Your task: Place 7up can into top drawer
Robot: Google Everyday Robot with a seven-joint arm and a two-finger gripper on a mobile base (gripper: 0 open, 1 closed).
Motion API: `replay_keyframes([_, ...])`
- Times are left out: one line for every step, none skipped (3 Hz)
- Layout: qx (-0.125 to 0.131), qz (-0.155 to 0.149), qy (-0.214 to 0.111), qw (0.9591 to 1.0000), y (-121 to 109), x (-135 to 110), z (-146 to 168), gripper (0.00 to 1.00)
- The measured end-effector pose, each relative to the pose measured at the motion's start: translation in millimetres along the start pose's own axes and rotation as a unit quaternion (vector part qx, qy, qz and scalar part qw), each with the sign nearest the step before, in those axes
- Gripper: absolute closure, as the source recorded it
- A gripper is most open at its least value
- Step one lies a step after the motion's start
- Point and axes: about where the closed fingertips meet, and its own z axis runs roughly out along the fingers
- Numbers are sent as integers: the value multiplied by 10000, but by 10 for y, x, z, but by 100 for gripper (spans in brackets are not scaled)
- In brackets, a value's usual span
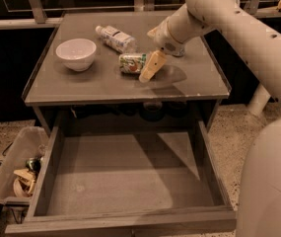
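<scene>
The grey counter (81, 90) bears the 7up can (132, 63) on its side at mid-counter, the gripper (148, 70) just beside it, hold undeterminable; below the counter the top drawer (120, 220) stands open, placement outstanding.

Pale arm (243, 31) in from the right, pincer (148, 70) tilted down-left, upper centre.
</scene>
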Motion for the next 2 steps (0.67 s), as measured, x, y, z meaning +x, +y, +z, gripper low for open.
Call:
replay_keyframes([-247,36,116,9996,113,117,104,20])
replay_keyframes([-249,36,116,9996,114,117,105,41])
